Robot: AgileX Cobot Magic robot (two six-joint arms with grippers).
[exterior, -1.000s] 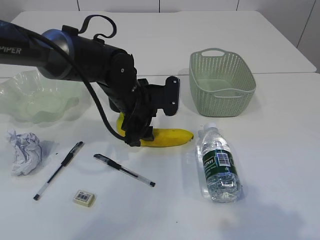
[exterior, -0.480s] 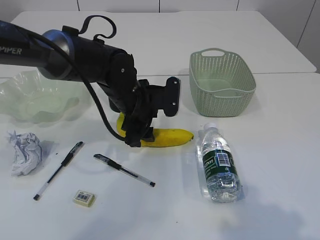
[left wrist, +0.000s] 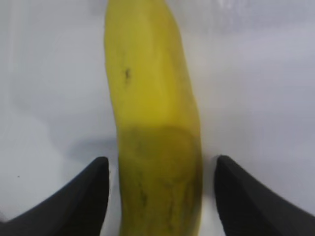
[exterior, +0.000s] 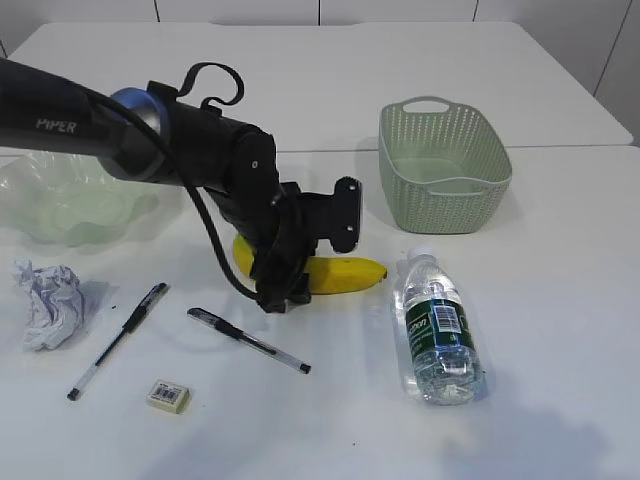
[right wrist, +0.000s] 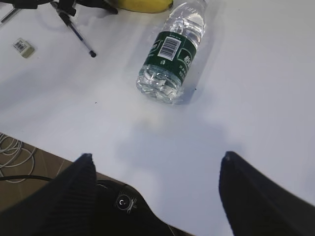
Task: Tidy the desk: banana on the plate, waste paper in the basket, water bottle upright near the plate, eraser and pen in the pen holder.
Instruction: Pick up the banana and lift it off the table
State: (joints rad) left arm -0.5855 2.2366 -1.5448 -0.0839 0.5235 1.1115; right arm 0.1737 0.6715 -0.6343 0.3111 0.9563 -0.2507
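A yellow banana [exterior: 348,274] lies on the white table, its left part hidden by my left gripper [exterior: 277,290]. In the left wrist view the banana [left wrist: 152,123] runs between the two black fingers [left wrist: 88,196], with a gap on each side; the left gripper [left wrist: 160,191] is open astride it. A water bottle [exterior: 436,331] lies on its side to the right. Crumpled waste paper [exterior: 50,302], two pens [exterior: 118,338] [exterior: 248,340] and an eraser [exterior: 168,396] lie at the front left. My right gripper [right wrist: 157,187] hangs open and empty over the table's front edge, short of the bottle [right wrist: 171,54]. The pen holder is out of view.
A translucent green plate [exterior: 70,205] sits at the far left. A pale green basket [exterior: 445,165] stands at the back right. The table's front edge and cables on the floor [right wrist: 15,152] show in the right wrist view.
My left arm has shifted a little to the right and lower over the banana. The other objects lie where they were.
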